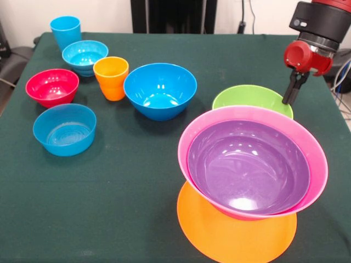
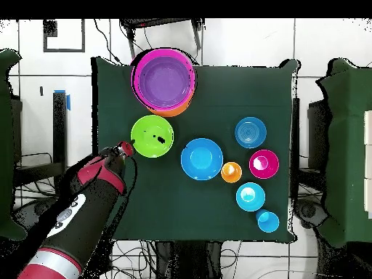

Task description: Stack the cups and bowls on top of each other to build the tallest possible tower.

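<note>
The tower stands at the front right: a big orange bowl [image 1: 236, 238] lies as a flat round base, and a pink bowl [image 1: 315, 164] rests tilted on it with a purple bowl [image 1: 247, 164] nested inside. Just behind it, a green bowl [image 1: 249, 98] sits on the cloth by itself. My gripper [image 1: 289, 98] hangs at the green bowl's right rim, shut on it. In the overhead view the gripper [image 2: 125, 149] is just left of the green bowl [image 2: 152, 135]. The orange cup [image 1: 111, 78] and the light blue cup [image 1: 66, 32] stand upright at the left.
A large blue bowl [image 1: 160, 90] sits mid-table. A red bowl [image 1: 52, 86] and two small light blue bowls [image 1: 64, 129] [image 1: 84, 56] cluster at the left. A dark green cloth [image 1: 131, 208] covers the table. The arm [image 2: 80, 211] reaches in over the table's edge.
</note>
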Robot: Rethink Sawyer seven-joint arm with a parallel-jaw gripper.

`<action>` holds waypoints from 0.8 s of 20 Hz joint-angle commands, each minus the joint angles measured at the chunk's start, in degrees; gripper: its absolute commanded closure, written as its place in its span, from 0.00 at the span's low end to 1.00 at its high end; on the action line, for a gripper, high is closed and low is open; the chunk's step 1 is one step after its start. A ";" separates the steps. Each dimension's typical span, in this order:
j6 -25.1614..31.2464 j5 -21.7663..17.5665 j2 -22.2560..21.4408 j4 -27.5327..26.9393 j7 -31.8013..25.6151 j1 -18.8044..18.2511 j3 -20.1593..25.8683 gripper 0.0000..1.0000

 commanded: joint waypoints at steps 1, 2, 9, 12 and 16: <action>-0.98 0.80 -2.21 0.78 9.99 -1.14 6.40 1.00; -1.50 0.70 -3.18 1.59 10.09 -1.51 7.09 1.00; -5.15 -0.08 -8.78 6.05 11.24 -2.28 8.52 1.00; -4.04 -0.51 -10.47 7.65 10.88 -2.05 8.15 1.00; -2.01 -0.78 -12.69 9.21 10.30 -1.99 7.81 1.00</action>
